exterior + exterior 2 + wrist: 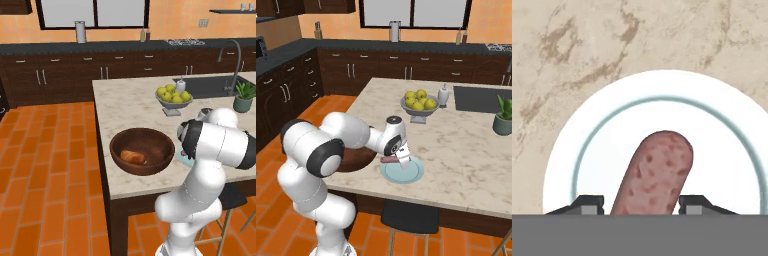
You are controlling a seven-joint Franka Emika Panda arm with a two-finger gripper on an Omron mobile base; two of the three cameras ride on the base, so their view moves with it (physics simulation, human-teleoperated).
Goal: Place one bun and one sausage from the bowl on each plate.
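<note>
The marble tabletop of the kitchen island carries the bowl, one bun lying inside it. Just beside the bowl sits the plate. The tool hangs directly above the plate, its fingers closed on the sausage, which projects over the plate's centre.

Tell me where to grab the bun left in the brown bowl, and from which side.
Take the bun across its short width at mid-length, coming straight down from above. It lies flat on the floor of the deep bowl, whose high walls likely block a side approach. The hand is over the plate with the sausage between its fingers.
</note>
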